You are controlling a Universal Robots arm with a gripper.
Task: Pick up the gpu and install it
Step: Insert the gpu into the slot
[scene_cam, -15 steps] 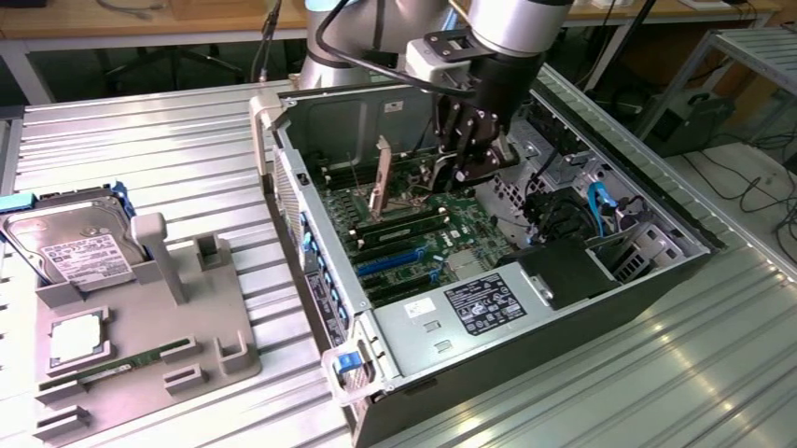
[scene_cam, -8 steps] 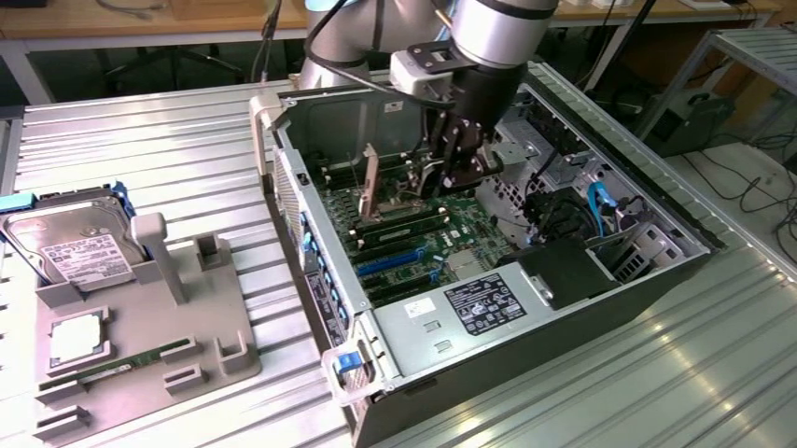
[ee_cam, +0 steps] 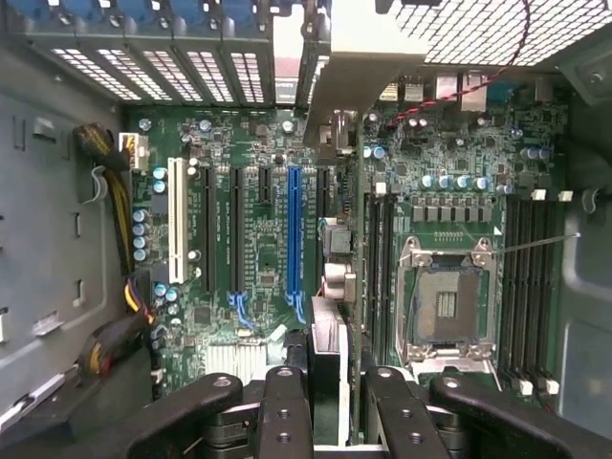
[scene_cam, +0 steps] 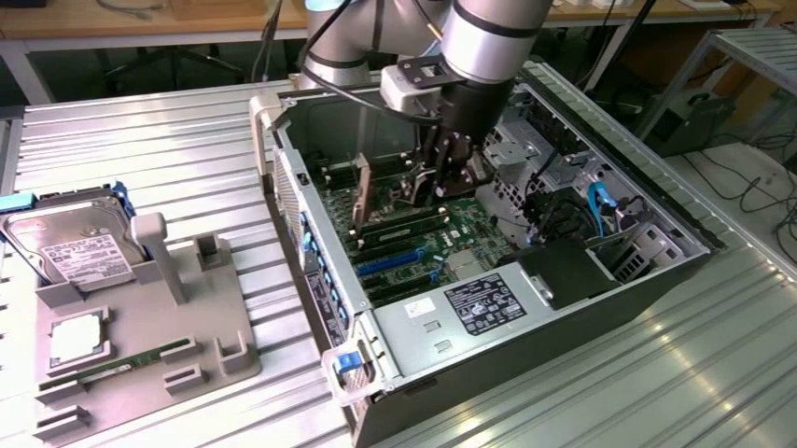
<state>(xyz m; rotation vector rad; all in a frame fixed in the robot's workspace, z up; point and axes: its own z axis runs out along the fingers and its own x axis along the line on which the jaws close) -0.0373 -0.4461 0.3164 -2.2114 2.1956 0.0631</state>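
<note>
Inside the open computer case (scene_cam: 648, 233), the hand (ee_cam: 325, 382) grips the gpu (ee_cam: 326, 354) upright over the motherboard (ee_cam: 258, 249).

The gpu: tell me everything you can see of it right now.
The gpu stands on edge inside the open computer case, over the motherboard slots. It is a thin card with a brownish-green board and a silvery metal bracket at the end toward the case's rear wall. The hand grips its near edge between the fingers.
</note>
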